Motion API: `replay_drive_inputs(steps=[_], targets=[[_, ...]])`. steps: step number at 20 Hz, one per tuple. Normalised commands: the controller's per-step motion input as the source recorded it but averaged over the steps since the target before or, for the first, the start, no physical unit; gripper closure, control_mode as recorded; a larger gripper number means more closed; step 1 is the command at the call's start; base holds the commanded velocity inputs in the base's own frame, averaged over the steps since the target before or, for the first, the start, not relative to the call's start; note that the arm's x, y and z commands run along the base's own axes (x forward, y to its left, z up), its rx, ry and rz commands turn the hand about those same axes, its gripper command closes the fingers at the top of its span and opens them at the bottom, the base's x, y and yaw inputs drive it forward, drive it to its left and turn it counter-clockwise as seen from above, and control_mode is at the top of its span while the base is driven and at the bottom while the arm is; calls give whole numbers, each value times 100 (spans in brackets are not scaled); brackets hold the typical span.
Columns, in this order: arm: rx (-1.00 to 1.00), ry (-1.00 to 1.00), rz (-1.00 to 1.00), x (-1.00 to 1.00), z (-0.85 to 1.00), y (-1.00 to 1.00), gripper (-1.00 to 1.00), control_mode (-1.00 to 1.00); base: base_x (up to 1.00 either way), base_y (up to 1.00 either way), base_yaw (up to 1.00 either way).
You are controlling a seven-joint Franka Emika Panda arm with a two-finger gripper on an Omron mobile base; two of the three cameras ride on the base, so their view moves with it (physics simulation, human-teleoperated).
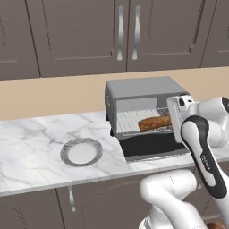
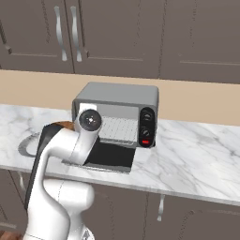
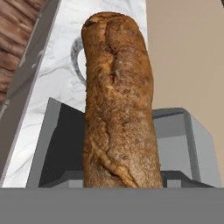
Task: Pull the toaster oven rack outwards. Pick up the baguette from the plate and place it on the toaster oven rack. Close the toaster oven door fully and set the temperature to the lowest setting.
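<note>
The toaster oven (image 1: 138,89) (image 2: 117,96) stands on the marble counter with its toaster oven door (image 1: 152,145) (image 2: 112,157) folded down flat. Inside the mouth lies the wire toaster oven rack (image 1: 129,120) (image 2: 117,129). My gripper (image 1: 170,122) is shut on the right end of the baguette (image 1: 153,123) (image 3: 118,100), a brown crusty loaf held level across the oven mouth at rack height. Whether the loaf touches the rack I cannot tell. The loaf hides my fingertips in the hand view. Left of the oven, the grey plate (image 1: 81,152) (image 3: 78,57) is bare.
The black panel with knobs and a red button (image 2: 146,124) is on the oven's right side. Dark cabinet doors (image 1: 120,31) hang above the beige backsplash. The counter's front edge (image 1: 67,183) runs just below the plate and the open door.
</note>
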Motion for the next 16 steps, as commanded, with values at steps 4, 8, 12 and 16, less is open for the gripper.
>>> replay_drive_inputs(steps=[4,8,12,16], targets=[[-2,1,1,24,0,-12,100,-100,0,0,0],[0,7,11,41,0,-21,100,-100,0,0,0],[0,3,6,43,-2,-2,100,-100,0,0,0],[0,4,0,33,-23,0,100,-100,0,0,0]])
